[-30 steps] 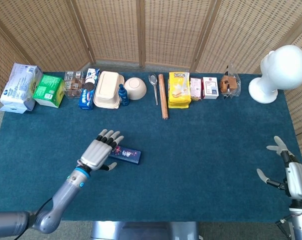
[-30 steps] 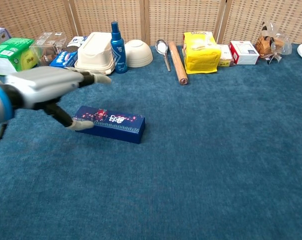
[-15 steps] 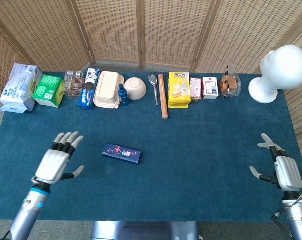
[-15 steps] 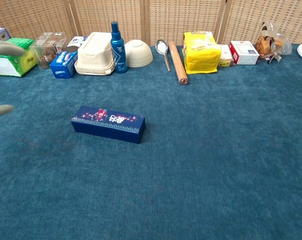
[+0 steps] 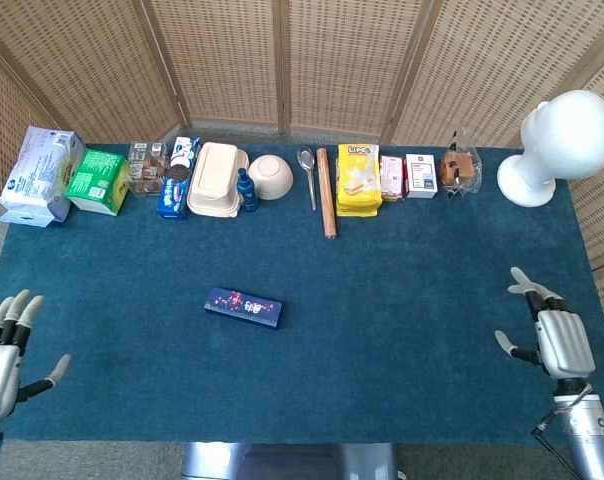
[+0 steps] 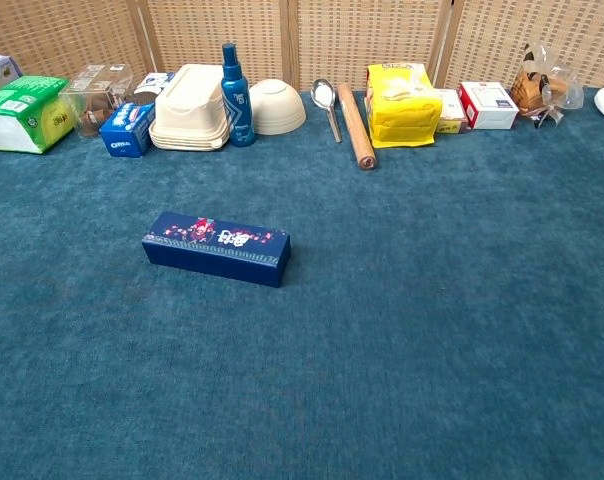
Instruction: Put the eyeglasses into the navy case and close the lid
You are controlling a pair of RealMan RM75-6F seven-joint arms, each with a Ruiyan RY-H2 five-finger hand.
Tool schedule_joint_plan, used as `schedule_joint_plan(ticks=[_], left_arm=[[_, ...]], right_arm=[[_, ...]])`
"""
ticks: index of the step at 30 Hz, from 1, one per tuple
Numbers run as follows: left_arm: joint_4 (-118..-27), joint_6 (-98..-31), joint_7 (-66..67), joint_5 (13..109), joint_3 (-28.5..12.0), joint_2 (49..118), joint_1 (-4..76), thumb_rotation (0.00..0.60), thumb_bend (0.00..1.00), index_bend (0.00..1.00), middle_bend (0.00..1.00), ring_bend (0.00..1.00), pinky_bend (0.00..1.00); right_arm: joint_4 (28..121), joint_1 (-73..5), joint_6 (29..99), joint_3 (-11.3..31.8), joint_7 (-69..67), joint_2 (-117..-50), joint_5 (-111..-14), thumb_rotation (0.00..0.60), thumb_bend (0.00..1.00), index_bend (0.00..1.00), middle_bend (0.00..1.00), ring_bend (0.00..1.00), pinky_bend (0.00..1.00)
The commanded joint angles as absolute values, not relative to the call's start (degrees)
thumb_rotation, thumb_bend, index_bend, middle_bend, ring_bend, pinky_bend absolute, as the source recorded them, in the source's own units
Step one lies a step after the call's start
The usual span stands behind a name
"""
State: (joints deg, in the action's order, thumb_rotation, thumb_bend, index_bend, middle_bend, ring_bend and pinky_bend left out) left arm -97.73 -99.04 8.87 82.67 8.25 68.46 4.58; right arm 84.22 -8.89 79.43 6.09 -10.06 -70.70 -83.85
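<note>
Navy case [image 5: 243, 307] lies shut on the blue-carpeted table [image 5: 402, 330], left of the middle and nearer the front edge than the back, its long side running roughly parallel to that front edge. Its lid carries small red and white print. The chest view shows it as a slim rectangular box [image 6: 217, 247] resting flat, with nothing touching it. Eyeglasses cannot be seen in either view.

At the front left corner of the table, the left hand [image 5: 4, 350] sits partly off the edge of the head view, fingers spread apart and pointing toward the back edge, holding nothing. At the front right corner, the right hand [image 5: 549, 335] also holds nothing, its fingers apart and its thumb sticking out toward the middle of the table. Both hands are well apart from the case, and neither appears in the chest view.

Along the back edge stands a row of other things. From the left: a pale wrapped package [image 5: 37, 174], a green box [image 5: 96, 180], a clear plastic container [image 5: 145, 166], a blue biscuit pack [image 5: 176, 186], a cream clamshell box [image 5: 216, 179], a blue spray bottle [image 5: 246, 189], an upturned cream bowl [image 5: 270, 176], a metal spoon [image 5: 308, 173], a wooden rolling pin [image 5: 325, 192], a yellow bag [image 5: 358, 179], two small white and red boxes [image 5: 409, 176], and a clear bag of brown snacks [image 5: 461, 165]. A white mannequin head [image 5: 557, 143] stands at the back right corner.
</note>
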Motion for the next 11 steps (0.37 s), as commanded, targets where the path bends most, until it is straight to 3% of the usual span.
schedule_joint_plan(ticks=[1,11], left_arm=[[-95.5,-100.2,6.4,82.5,7.2,69.1,2.3,0.424,0.26,0.04,0.00,0.00,0.00],[-95.6,-98.5,6.5,84.1,5.0,69.5,1.7,0.430,0.26,0.04,0.00,0.00,0.00]], right_arm=[[84.6,-8.7,79.8,5.6,-8.0,-70.6,-84.3,0.600,0.27,0.08,0.28,0.18,0.22],[86.3,-8.0,81.0,5.5,-7.2,-69.6,-84.0,0.600,0.27,0.09,0.28,0.18,0.22]])
